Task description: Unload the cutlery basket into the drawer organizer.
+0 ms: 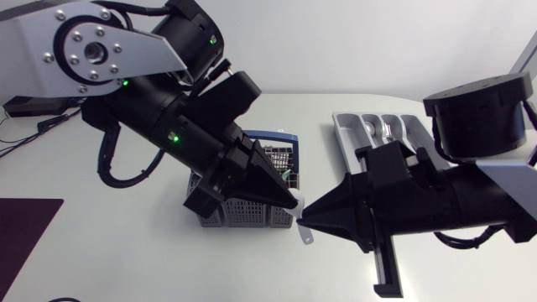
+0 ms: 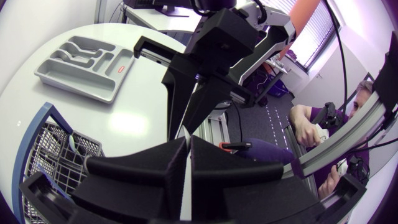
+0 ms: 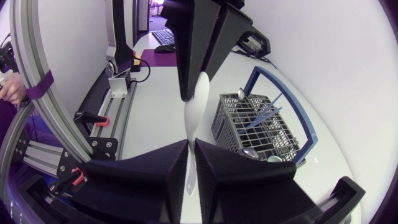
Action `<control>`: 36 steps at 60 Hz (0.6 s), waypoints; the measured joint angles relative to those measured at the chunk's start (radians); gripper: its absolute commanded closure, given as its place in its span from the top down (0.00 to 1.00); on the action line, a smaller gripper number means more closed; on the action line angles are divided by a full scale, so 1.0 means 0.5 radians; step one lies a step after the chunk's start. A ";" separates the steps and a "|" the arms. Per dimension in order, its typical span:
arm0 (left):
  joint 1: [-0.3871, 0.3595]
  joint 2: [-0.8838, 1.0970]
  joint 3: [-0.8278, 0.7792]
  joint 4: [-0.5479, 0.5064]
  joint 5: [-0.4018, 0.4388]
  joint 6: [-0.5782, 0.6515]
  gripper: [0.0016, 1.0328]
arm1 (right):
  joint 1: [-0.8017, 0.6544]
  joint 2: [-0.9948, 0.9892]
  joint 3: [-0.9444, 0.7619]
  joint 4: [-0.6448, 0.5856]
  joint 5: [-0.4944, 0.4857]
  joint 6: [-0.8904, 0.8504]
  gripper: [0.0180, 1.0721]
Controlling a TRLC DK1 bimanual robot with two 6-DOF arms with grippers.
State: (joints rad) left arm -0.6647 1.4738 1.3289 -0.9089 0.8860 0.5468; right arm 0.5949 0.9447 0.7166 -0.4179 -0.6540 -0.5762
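head view: the left gripper point(image 1: 294, 201) and the right gripper point(image 1: 306, 215) meet tip to tip just beside the grey cutlery basket point(image 1: 242, 215), with a white utensil point(image 1: 305, 233) poking out below them. the drawer organizer point(image 1: 344, 138) lies well apart behind the right arm, with metal cutlery in it. left wrist view: the left gripper point(image 2: 188, 149) has its fingers almost together, pinching the thin white utensil point(image 2: 187, 186). the right gripper point(image 2: 180, 134) points down onto it from ahead. right wrist view: the right gripper point(image 3: 191, 146) is likewise closed to a slit on the white utensil point(image 3: 196, 112). the left gripper point(image 3: 188, 93) grips its far end, and the basket point(image 3: 249, 124) stands beside them, holding more cutlery.
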 measured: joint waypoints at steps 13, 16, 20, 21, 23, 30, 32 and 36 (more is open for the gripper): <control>0.006 0.009 0.001 -0.005 0.001 -0.001 0.30 | 0.013 0.024 0.000 0.003 -0.001 -0.001 0.05; 0.012 0.010 0.004 -0.002 -0.001 -0.001 0.49 | 0.013 0.024 0.000 0.002 -0.001 0.000 0.05; 0.028 0.010 0.008 0.003 0.011 -0.008 0.74 | 0.013 0.024 0.000 -0.008 0.005 0.013 0.05; 0.034 0.010 0.012 0.004 0.016 -0.009 0.78 | 0.013 0.024 0.000 -0.010 0.007 0.014 0.05; 0.047 0.010 0.021 0.010 0.031 -0.017 0.86 | 0.013 0.024 0.000 -0.019 0.016 0.014 0.05; 0.115 0.008 0.049 0.069 0.065 -0.059 0.90 | 0.013 0.018 0.000 -0.066 0.054 0.014 0.05; 0.141 0.005 0.053 0.089 0.067 -0.070 0.91 | 0.013 0.012 0.000 -0.080 0.071 0.014 0.05; 0.204 -0.016 0.053 0.108 0.067 -0.109 0.91 | 0.002 -0.013 0.000 -0.117 0.098 0.013 0.05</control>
State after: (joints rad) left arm -0.5629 1.4658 1.3552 -0.8547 0.9195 0.4923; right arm 0.5961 0.9382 0.7166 -0.4767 -0.6048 -0.5697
